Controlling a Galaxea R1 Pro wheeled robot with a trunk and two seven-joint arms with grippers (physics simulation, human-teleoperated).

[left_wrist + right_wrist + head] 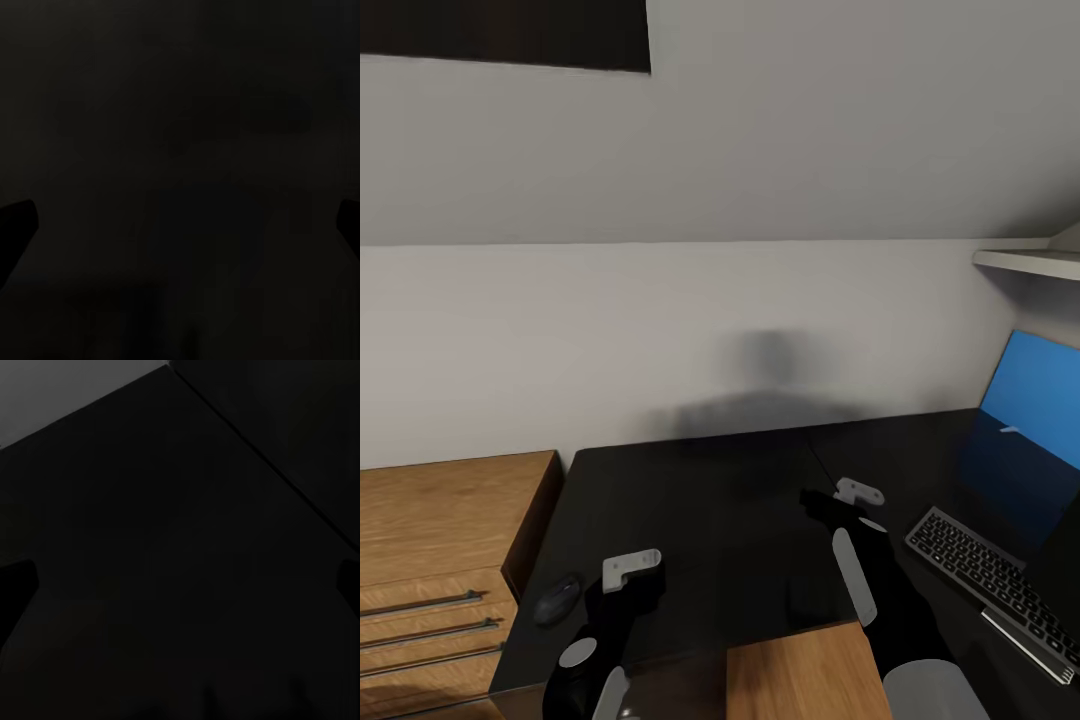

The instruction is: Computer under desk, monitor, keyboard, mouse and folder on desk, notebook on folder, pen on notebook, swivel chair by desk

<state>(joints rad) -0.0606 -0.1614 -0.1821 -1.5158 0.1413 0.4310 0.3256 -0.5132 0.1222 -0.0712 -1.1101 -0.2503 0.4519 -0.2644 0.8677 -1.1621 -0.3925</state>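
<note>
The desk (720,500) has a glossy black top that spreads across the head view. A small dark grey mouse (557,598) lies near its left edge, just left of my left gripper (628,598). The keyboard (990,582) lies at an angle on the right, beyond my right arm. Behind it a bright blue flat panel (1032,400) stands upright; I cannot tell whether it is the monitor or the folder. My right gripper (830,510) hovers over mid-desk. In both wrist views the left gripper (180,225) and right gripper (180,585) are open over bare black desk.
A low light-wood cabinet (440,540) with bar handles butts against the desk's left side. A light-wood slab (810,670) sits at the near edge between my arms. A white shelf (1028,262) juts from the wall at upper right. A seam (262,465) crosses the desktop.
</note>
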